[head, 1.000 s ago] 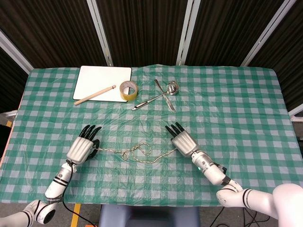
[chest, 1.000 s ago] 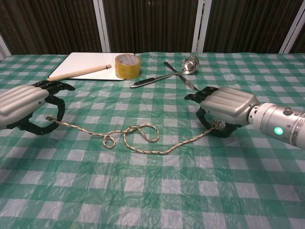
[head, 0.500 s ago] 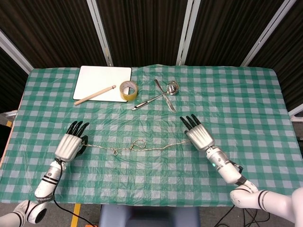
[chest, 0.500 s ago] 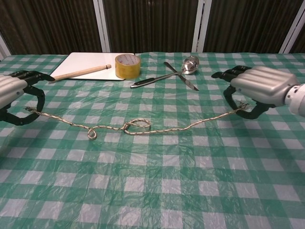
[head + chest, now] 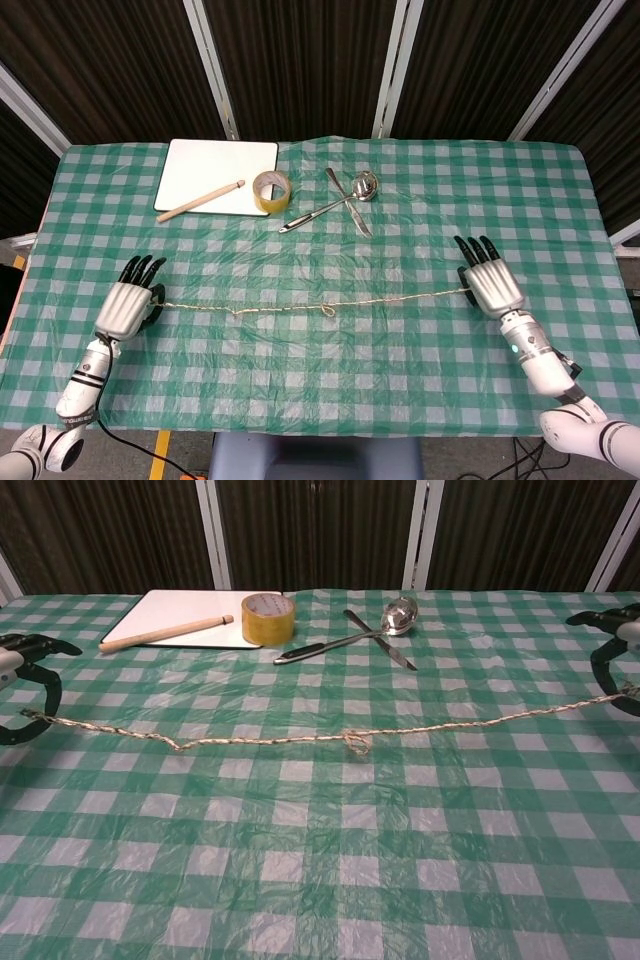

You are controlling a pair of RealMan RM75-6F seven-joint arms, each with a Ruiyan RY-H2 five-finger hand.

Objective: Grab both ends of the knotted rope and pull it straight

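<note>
A thin beige rope (image 5: pixel 300 307) (image 5: pixel 270 739) lies stretched nearly straight across the checked tablecloth. It has one small loose loop (image 5: pixel 327 311) (image 5: pixel 354 743) near its middle and a slight kink left of it. My left hand (image 5: pixel 128 306) (image 5: pixel 22 685) pinches the rope's left end near the table's left side. My right hand (image 5: pixel 490 286) (image 5: pixel 615 655) holds the right end near the right side. Both hands sit at the edges of the chest view, only partly visible.
At the back of the table (image 5: pixel 560 190) lie a white board (image 5: pixel 215 172) with a wooden stick (image 5: pixel 200 200), a roll of yellow tape (image 5: pixel 271 191) (image 5: pixel 267 618), and a ladle crossed with a knife (image 5: pixel 345 200) (image 5: pixel 370 630).
Both hands have moved apart, left leftward and right rightward, each keeping its rope end. The loose loops have drawn out into a nearly straight line with one small loop left.
</note>
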